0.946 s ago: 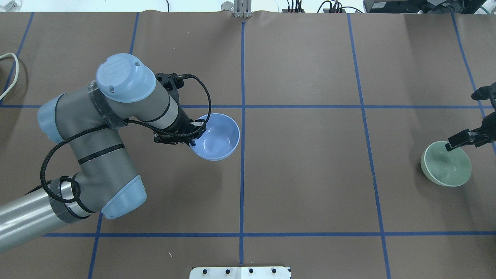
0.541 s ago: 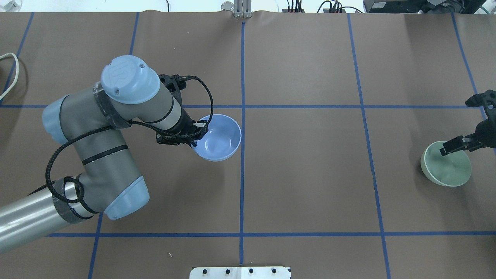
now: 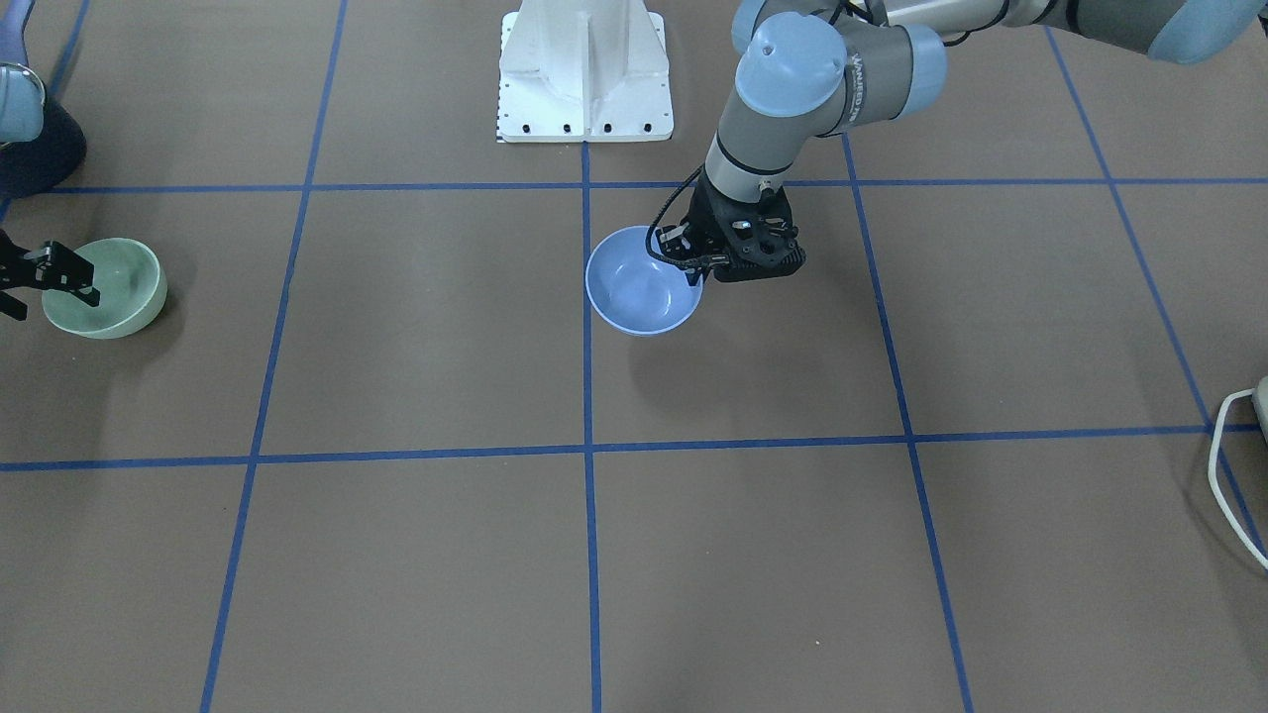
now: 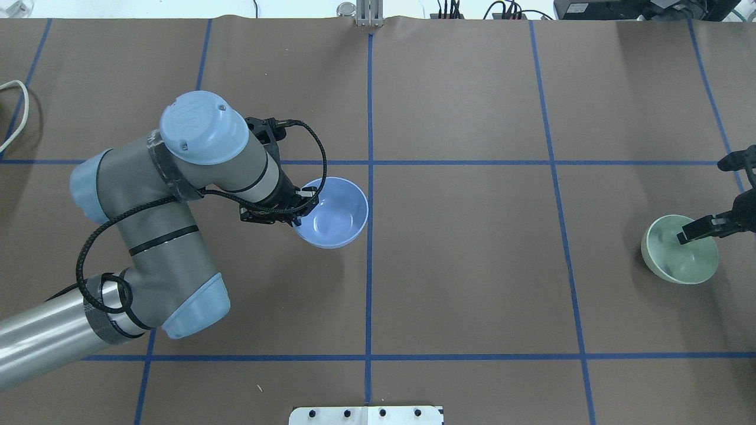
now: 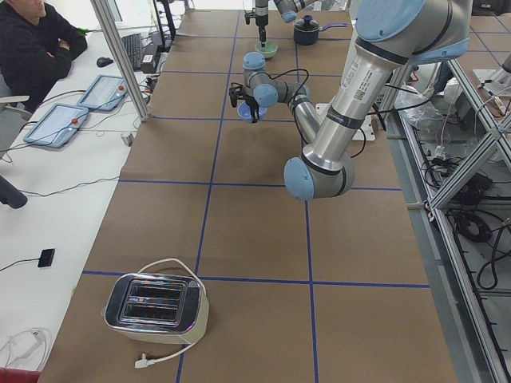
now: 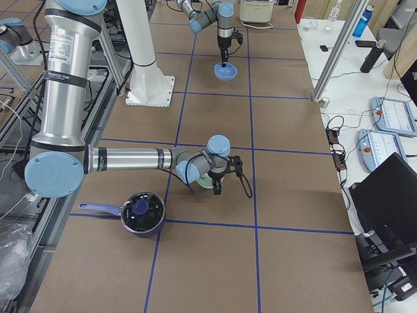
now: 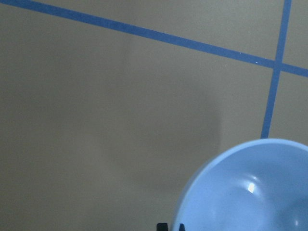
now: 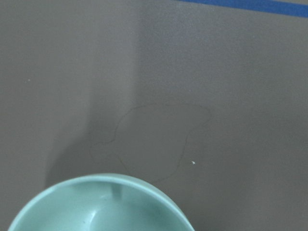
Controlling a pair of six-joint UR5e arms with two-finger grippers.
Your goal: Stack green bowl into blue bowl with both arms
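The blue bowl [image 4: 333, 213] hangs just above the table near the centre line, held by its rim. My left gripper [image 4: 302, 206] is shut on that rim; the bowl [image 3: 639, 285] and gripper [image 3: 693, 259] also show in the front view. In the left wrist view the blue bowl [image 7: 250, 192] fills the lower right. The green bowl [image 4: 679, 258] rests on the table at the far right. My right gripper [image 4: 696, 229] is at its far rim, jaws apart, one finger inside the bowl [image 3: 104, 289]. The right wrist view shows the green bowl's rim [image 8: 101, 204] and no fingers.
A white pedestal [image 3: 584, 74] stands at the robot's base. A dark pot with a blue handle [image 6: 142, 212] sits near the green bowl. A toaster [image 5: 156, 307] and a white cable [image 4: 15, 112] lie at the table's left end. An operator sits beside the table.
My left arm has shifted slightly right and towards the robot with the blue bowl. My right gripper has moved down over the green bowl's rim. The green bowl has not moved.
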